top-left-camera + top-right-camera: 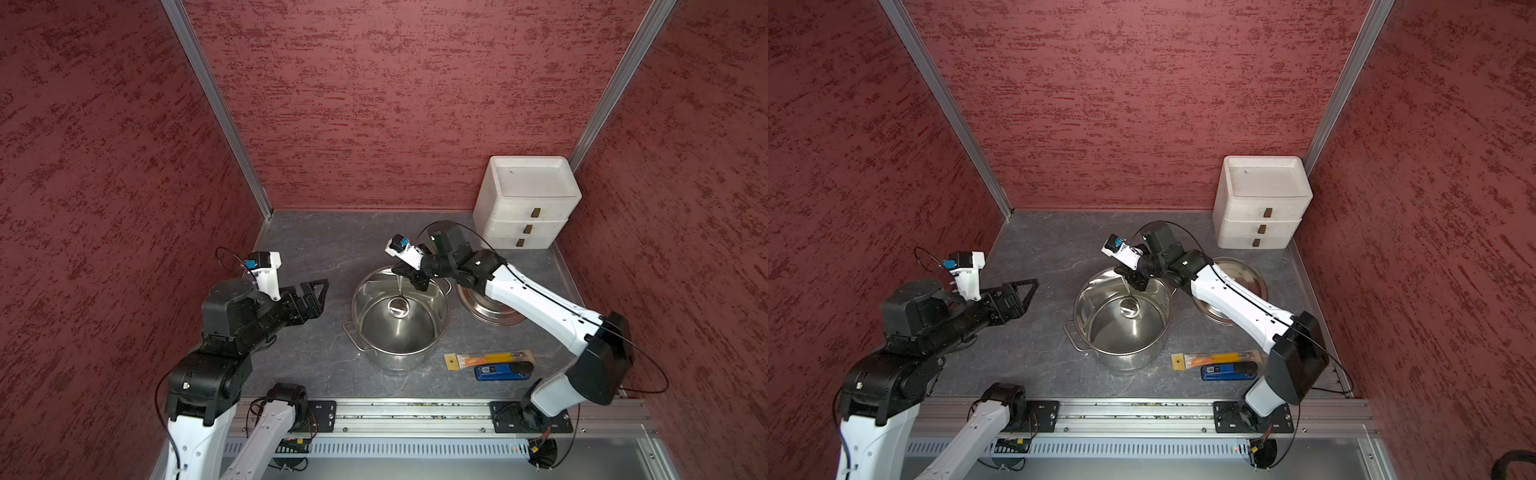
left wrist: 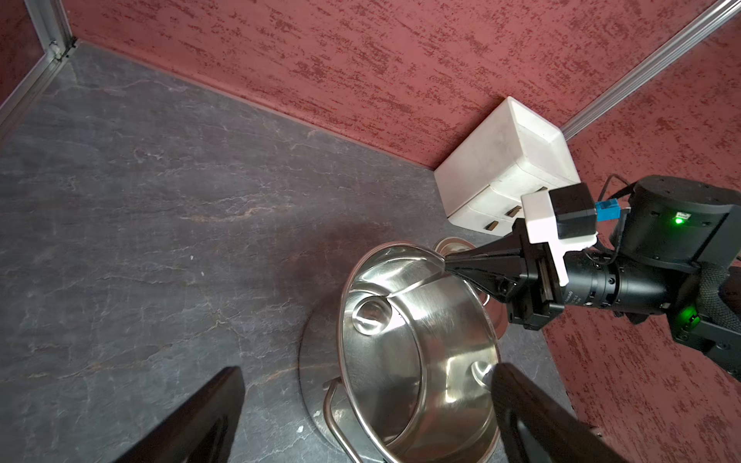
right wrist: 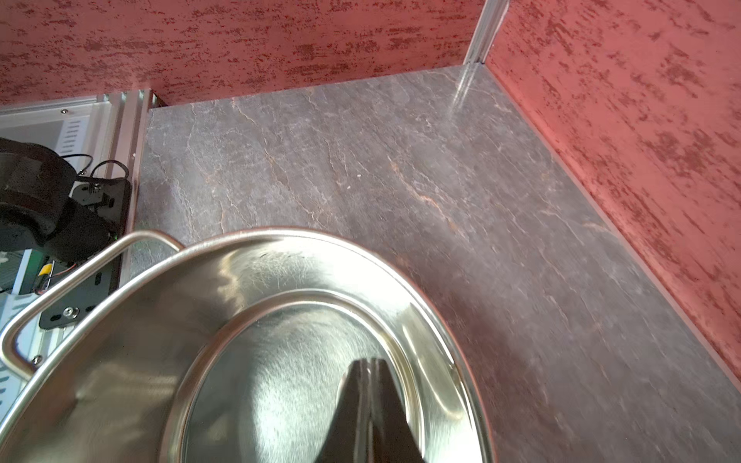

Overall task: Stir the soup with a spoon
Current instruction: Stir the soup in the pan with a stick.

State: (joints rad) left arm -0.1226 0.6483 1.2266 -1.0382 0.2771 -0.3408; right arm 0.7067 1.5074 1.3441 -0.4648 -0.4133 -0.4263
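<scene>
Right pincer (image 1: 419, 283), pinching the thin-handled shiny metal ladle (image 1: 399, 309) hung beneath it in a round steel pot (image 1: 395, 361), could let the slim handle swivel loose.

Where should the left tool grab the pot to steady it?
Probably the loop handle sticking out of the pot on the left arm's side: come in from there with the open left tool, clear of the spoon the right tool holds.
</scene>
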